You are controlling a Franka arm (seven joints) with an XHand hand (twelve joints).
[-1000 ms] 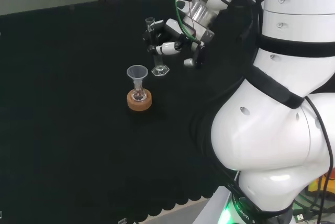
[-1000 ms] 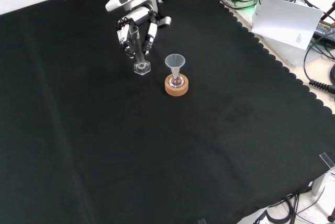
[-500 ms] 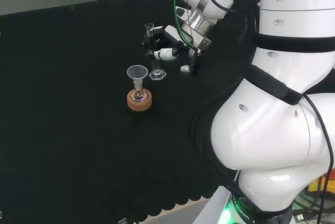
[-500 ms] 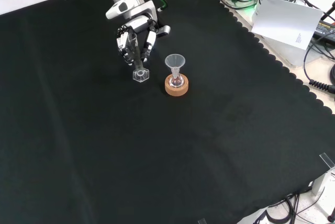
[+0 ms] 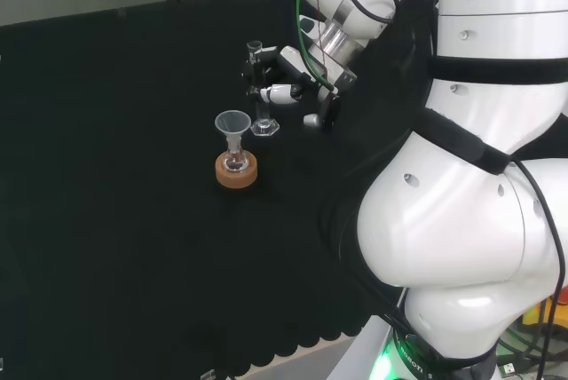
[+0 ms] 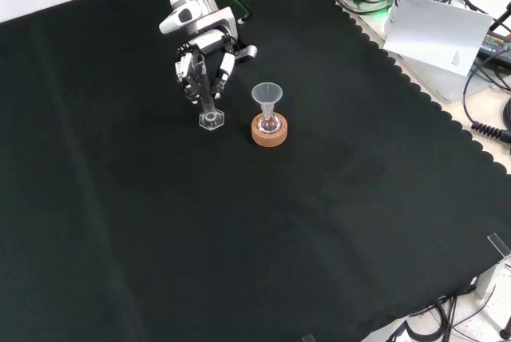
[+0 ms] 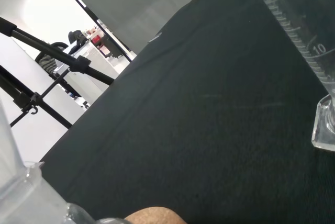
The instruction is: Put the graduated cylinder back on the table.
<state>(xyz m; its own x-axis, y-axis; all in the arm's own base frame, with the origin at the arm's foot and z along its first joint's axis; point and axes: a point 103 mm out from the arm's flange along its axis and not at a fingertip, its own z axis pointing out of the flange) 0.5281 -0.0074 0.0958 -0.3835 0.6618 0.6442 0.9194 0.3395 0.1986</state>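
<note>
Front view, graduated cylinder (image 6: 206, 101) upright, fingers (image 6: 194, 70) curled round its tube

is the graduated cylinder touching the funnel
Apart. In the front view, black cloth shows between the graduated cylinder in the hand and the funnel on its cork stand.

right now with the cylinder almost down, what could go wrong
1. The hand is curled round the graduated cylinder, whose wide base sits at or just above the cloth; I cannot tell if it touches. Letting go early or off-upright could tip it.
2. The funnel in the flask on the cork ring stands close beside it in the front view; opening fingers or a falling cylinder could knock it over.
</note>
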